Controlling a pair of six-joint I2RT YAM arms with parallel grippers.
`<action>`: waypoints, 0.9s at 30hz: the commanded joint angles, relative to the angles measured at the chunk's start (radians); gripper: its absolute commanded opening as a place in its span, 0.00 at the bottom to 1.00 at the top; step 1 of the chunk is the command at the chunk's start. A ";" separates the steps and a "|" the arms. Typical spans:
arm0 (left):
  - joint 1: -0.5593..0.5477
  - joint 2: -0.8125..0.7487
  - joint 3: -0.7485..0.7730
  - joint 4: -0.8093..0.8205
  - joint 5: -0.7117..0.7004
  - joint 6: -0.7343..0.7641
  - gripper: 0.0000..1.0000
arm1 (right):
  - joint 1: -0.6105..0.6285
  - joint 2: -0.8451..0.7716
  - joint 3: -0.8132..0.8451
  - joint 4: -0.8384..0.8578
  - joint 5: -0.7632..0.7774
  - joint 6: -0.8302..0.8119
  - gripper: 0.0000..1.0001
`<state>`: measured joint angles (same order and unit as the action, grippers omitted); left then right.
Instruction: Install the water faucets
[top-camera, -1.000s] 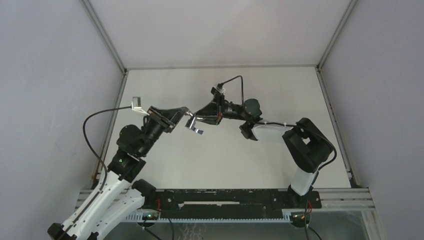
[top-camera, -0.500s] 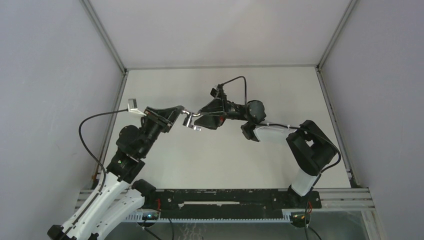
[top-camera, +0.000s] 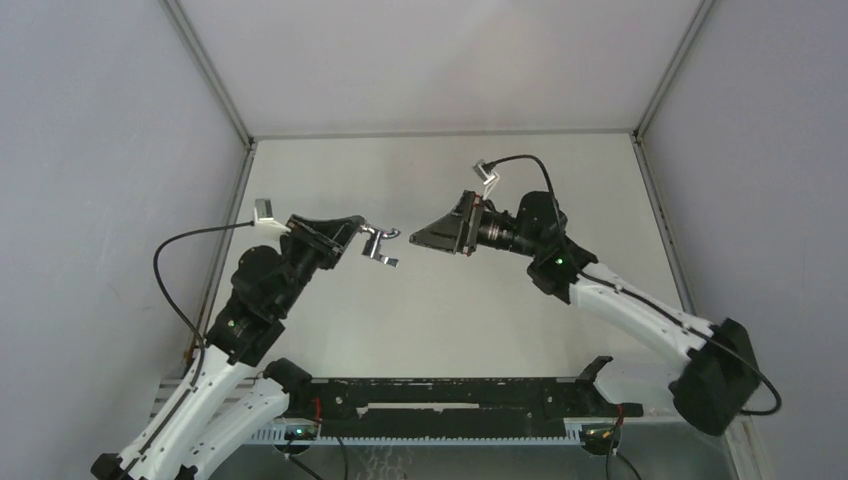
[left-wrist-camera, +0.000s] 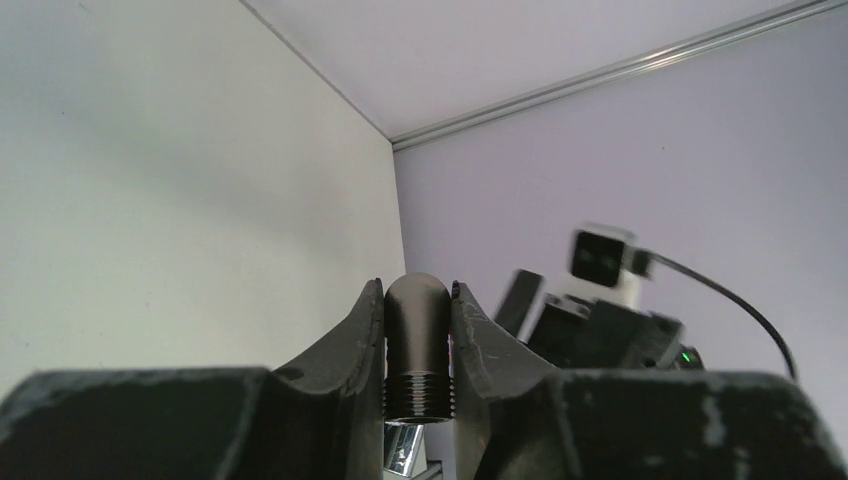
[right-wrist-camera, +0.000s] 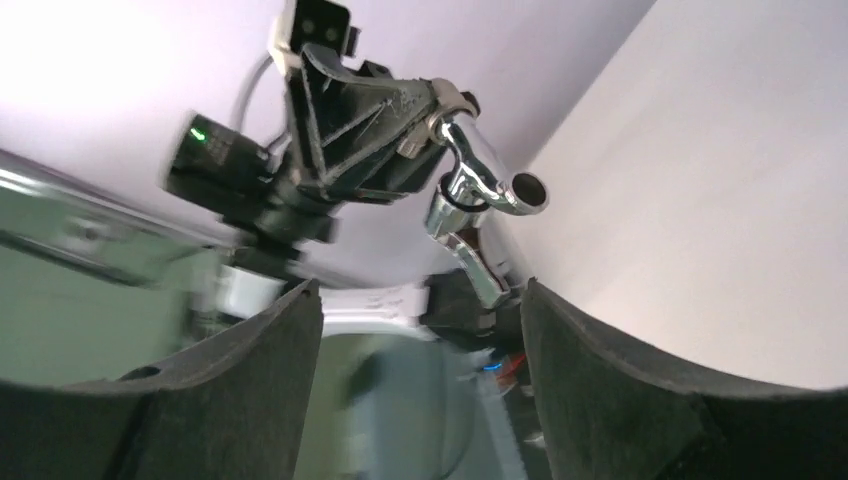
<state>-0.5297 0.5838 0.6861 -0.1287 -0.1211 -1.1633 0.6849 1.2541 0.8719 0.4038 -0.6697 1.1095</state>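
A shiny silver water faucet (top-camera: 381, 246), bent and with a small handle, hangs in the air above the table. My left gripper (top-camera: 368, 233) is shut on it. In the left wrist view, the left gripper (left-wrist-camera: 417, 292) clamps a dark-looking threaded stub (left-wrist-camera: 418, 350) with a rounded end, and a silver part (left-wrist-camera: 405, 455) shows below it. The right wrist view shows the faucet (right-wrist-camera: 478, 190) with its round spout mouth, sticking out of the left gripper. My right gripper (top-camera: 418, 238) stands open a short way to its right and touches nothing; its fingers (right-wrist-camera: 250, 370) are wide apart.
The white table (top-camera: 450, 310) is walled by grey panels (top-camera: 100, 150) on the left, back and right. A black rail (top-camera: 450, 395) with the arm bases runs along the near edge. The left wrist's cable (top-camera: 175, 260) loops out to the left.
My right gripper has opened, let go of the faucet and drawn back to the right, its arm swinging outward. The left gripper keeps hold of the faucet in nearly the same place.
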 joint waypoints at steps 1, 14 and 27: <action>0.004 0.003 0.133 -0.044 -0.010 -0.060 0.00 | 0.141 -0.169 0.065 -0.446 0.455 -0.785 0.79; 0.004 0.046 0.248 -0.196 0.005 -0.094 0.00 | 0.554 -0.120 -0.200 0.198 1.061 -2.047 0.86; 0.004 0.053 0.244 -0.206 0.019 -0.099 0.00 | 0.574 0.156 -0.172 0.559 1.060 -2.427 0.87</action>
<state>-0.5297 0.6472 0.8658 -0.3870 -0.1204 -1.2419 1.2602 1.3724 0.6518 0.7971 0.3771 -1.1954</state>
